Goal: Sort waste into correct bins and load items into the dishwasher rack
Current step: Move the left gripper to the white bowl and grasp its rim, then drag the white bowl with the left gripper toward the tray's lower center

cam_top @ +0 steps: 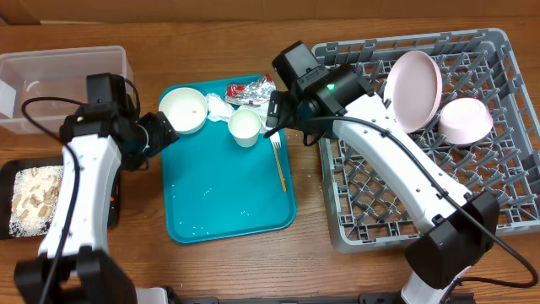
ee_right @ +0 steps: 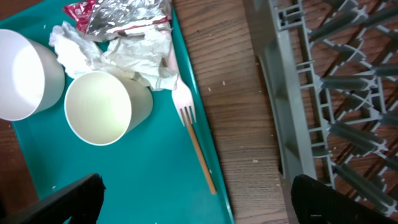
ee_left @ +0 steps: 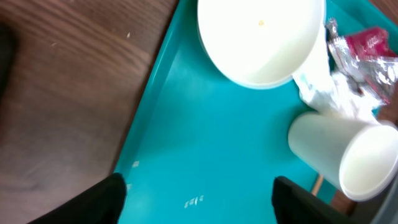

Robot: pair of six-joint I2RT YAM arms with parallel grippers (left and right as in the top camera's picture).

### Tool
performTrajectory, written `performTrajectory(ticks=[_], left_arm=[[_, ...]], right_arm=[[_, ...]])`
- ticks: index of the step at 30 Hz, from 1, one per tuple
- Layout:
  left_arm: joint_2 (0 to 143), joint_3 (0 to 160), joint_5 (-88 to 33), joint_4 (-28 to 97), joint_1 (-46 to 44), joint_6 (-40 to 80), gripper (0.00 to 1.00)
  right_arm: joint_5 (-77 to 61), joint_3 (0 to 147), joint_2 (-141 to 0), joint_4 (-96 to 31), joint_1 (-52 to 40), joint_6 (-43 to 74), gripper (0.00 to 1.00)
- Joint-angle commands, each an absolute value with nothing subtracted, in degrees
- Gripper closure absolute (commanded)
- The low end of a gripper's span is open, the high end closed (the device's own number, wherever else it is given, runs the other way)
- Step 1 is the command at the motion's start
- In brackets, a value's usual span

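The left gripper (ee_left: 199, 202), jaws apart and empty, is being held over the teal tray (ee_left: 205, 143) just short of a smooth round white bowl (ee_left: 261, 37) resting in the tray's corner, beside crumpled napkins (ee_left: 336, 99) and a white cup (ee_left: 348, 155).

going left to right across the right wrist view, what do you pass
white bowl → white cup → white fork and wooden stick → bare wooden table → grey dishwasher rack. The napkin and foil wrapper overlap the cup and fork, so they are left out.
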State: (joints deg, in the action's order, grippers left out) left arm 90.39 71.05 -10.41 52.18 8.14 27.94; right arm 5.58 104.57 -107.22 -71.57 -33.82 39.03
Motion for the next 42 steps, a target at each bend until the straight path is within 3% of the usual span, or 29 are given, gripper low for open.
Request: performTrajectory(ticks=[1, 17, 28, 42], left_arm=[[94.7, 72.1, -11.0, 49.5, 8.2, 33.0, 0.25], [103.3, 74.2, -11.3, 39.0, 7.4, 47.2, 0.26], [111.6, 97.9, -1.5, 61.1, 0.7, 45.5, 0.21], [122.3, 99.3, -3.4, 62.8, -0.1, 52.8, 0.21]], right_arm=[[6.4, 104.2, -106.6, -71.2, -34.0, 39.5, 0.00], [6.4, 104.2, -106.6, -71.2, -34.0, 39.5, 0.00], [6.4, 104.2, -106.6, -71.2, -34.0, 39.5, 0.00], [6.4, 104.2, -106.6, -71.2, -34.0, 39.5, 0.00]])
